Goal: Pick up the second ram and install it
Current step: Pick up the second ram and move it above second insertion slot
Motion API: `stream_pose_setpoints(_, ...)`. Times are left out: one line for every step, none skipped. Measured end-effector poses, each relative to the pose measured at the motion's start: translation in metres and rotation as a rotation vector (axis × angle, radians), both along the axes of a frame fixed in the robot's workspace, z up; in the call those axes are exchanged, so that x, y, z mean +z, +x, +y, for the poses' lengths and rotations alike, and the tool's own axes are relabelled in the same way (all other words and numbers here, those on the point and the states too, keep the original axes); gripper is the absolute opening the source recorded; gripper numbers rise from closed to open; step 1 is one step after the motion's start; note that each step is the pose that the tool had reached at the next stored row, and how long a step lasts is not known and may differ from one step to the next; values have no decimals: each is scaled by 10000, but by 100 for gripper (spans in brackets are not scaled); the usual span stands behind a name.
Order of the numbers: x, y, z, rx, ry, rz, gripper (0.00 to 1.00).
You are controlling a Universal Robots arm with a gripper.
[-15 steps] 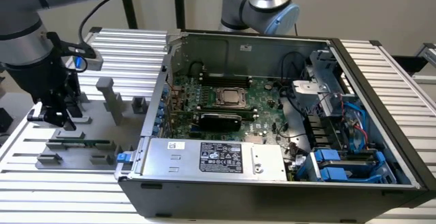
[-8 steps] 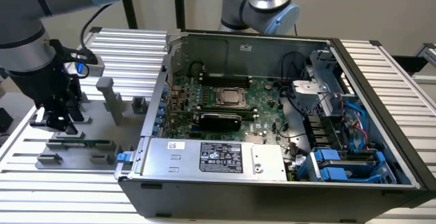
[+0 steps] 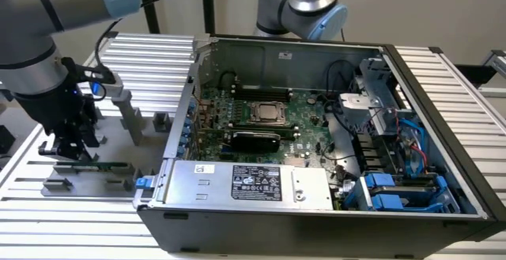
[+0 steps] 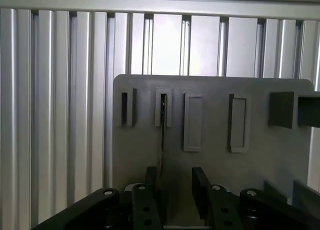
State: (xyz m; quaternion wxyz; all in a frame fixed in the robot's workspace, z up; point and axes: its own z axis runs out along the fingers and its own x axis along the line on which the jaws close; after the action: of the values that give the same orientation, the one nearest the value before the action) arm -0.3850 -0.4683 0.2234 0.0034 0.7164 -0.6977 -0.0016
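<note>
The second ram (image 3: 91,166) (image 4: 162,135) stands on edge in the grey fixture plate (image 4: 212,120), at nine o'clock of the computer case (image 3: 316,224) in the exterior view, and the gripper (image 3: 73,152) (image 4: 176,177) hangs low over it, pincer apart and straddling it off-centre, so the pick-up is in hand and, I judge, calls for a centred pinch.

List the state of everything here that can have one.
second ram, standing on edge in the grey fixture, not gripped.
hand, open, just over the second ram.
computer case, lying on its side, open, motherboard exposed.
</note>
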Motion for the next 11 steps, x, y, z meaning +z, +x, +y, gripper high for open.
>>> stream_pose_setpoints(-17,0,-5,1,-1,1,100)
stream_pose_setpoints(-36,0,-9,1,0,0,100)
stream_pose_setpoints(-53,0,-13,1,0,1,100)
stream_pose_setpoints(-71,0,-16,1,0,0,100)
stream_pose_setpoints(-91,0,-19,1,0,1,100)
stream_pose_setpoints(-109,1,-21,1,0,0,100)
stream_pose_setpoints(-127,2,-24,1,-1,1,100)
stream_pose_setpoints(-145,4,-27,2,-1,1,100)
stream_pose_setpoints(-163,5,-31,1,0,0,100)
stream_pose_setpoints(-180,6,-34,2,-1,1,100)
stream_pose_setpoints(-196,8,-37,1,0,0,100)
